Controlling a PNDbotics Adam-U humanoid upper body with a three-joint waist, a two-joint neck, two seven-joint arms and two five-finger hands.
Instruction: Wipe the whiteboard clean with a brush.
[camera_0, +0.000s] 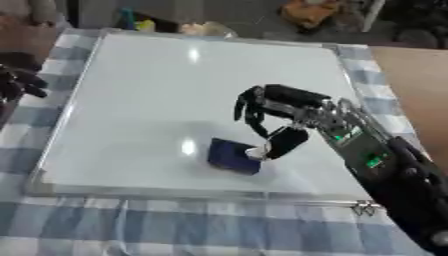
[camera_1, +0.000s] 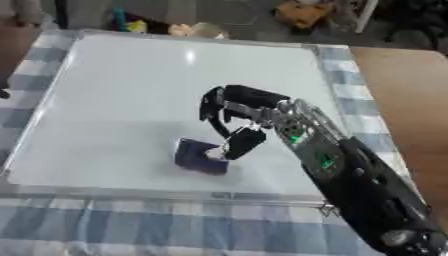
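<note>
A white whiteboard (camera_0: 157, 85) lies flat on the table, and its surface looks blank. On its lower middle rests a dark blue brush (camera_0: 232, 156). My right hand (camera_0: 289, 107) comes in from the lower right and hangs over the brush's right end. Its fingers (camera_0: 252, 116) curl down and its thumb (camera_0: 285, 142) points toward the brush, not yet pinching it. My left hand (camera_0: 19, 82) hovers off the board at the left edge, its dark fingers relaxed and spread.
A blue and white checked cloth (camera_0: 175, 230) covers the table under the board. Bare wood (camera_0: 420, 75) shows at the right. Yellow, orange and other clutter (camera_0: 311, 12) lies beyond the board's far edge.
</note>
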